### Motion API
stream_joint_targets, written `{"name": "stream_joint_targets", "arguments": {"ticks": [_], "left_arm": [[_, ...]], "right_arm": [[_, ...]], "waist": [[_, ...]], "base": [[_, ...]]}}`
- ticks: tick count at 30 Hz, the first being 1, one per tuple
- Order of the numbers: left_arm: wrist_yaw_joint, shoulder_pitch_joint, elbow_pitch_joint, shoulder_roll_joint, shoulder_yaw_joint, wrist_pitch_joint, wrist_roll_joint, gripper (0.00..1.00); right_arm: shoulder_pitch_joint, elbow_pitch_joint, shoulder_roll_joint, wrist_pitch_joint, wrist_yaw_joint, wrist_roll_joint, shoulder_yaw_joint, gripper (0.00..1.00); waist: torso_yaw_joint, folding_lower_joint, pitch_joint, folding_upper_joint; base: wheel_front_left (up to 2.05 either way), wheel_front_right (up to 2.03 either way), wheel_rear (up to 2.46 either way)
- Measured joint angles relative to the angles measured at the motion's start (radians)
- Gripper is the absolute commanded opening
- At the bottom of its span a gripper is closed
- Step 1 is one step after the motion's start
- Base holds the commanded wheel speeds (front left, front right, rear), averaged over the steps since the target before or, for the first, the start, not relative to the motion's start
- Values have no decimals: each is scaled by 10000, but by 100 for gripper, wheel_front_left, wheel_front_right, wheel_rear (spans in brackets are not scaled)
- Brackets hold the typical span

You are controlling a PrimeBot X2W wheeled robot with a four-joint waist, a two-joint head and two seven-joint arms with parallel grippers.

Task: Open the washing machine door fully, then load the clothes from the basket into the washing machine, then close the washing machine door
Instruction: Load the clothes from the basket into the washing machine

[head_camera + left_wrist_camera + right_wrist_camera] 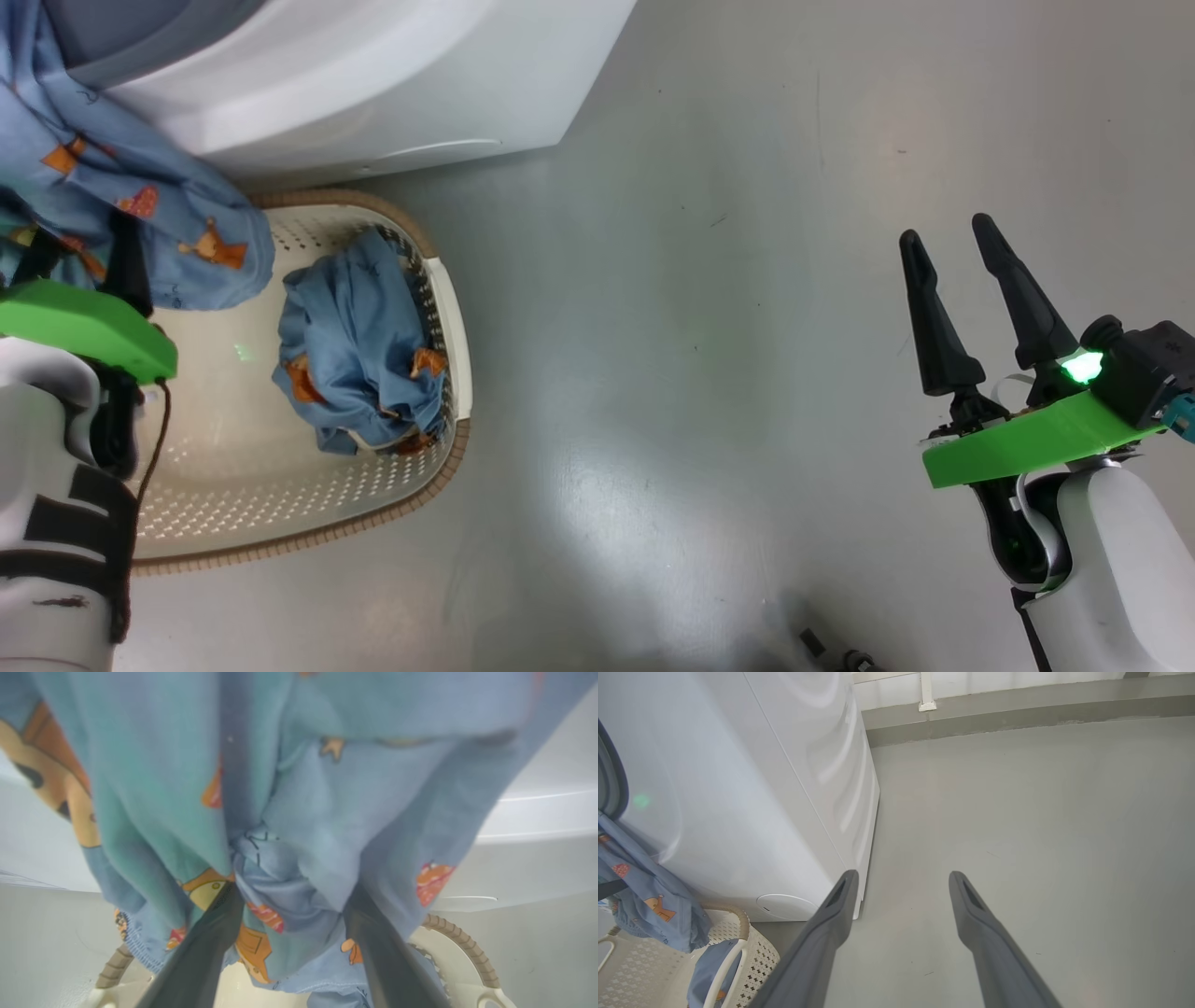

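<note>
- Step in hand, as I read it: loading, first piece.
- One garment [140, 168] hangs at the washer [373, 75] mouth, across the gasket [140, 28], its tail dangling over the basket [280, 551].
- Left claw [292, 891]: fingers spread wide, cloth bunched between them and draped over them. It looks loose rather than pinched.
- Second garment [359, 345] lies crumpled in the basket, against its right wall.
- The basket sits on the floor [747, 327], close up to the washer front.
- Right claw [946, 231]: wide open, empty, over bare floor, well apart from the basket.
- The door is likely open already, since cloth is at the mouth. Closing it is not yet done.
- Next move calls for pushing the dangling cloth fully past the gasket so nothing trails.
- Then draw the left claw clear and go down for the second garment.
</note>
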Motion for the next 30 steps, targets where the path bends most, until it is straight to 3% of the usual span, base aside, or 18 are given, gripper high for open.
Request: {"name": "stream_joint_targets", "arguments": {"ticks": [1, 2, 12, 30], "left_arm": [[0, -35, 0, 33, -52, 0, -121, 16], [0, -64, -4, 56, -82, 0, -253, 0], [0, 197, -1300, 138, -732, 2, -1308, 0], [0, 2142, -6238, -453, 253, 0, -1116, 0]], "right_arm": [[-6, 0, 0, 0, 0, 0, 0, 100], [-8, -2, 0, 0, 0, 0, 0, 100], [-22, 10, 10, 0, 0, -79, -90, 100], [66, 4, 44, 0, 0, -79, -247, 100]], "waist": [[-9, 0, 12, 1], [-13, -1, 15, 1], [183, 0, -102, 1], [592, 0, -793, 1]], "base": [[0, 0, 0], [0, 0, 0], [0, 0, 0], [0, 0, 0]]}}
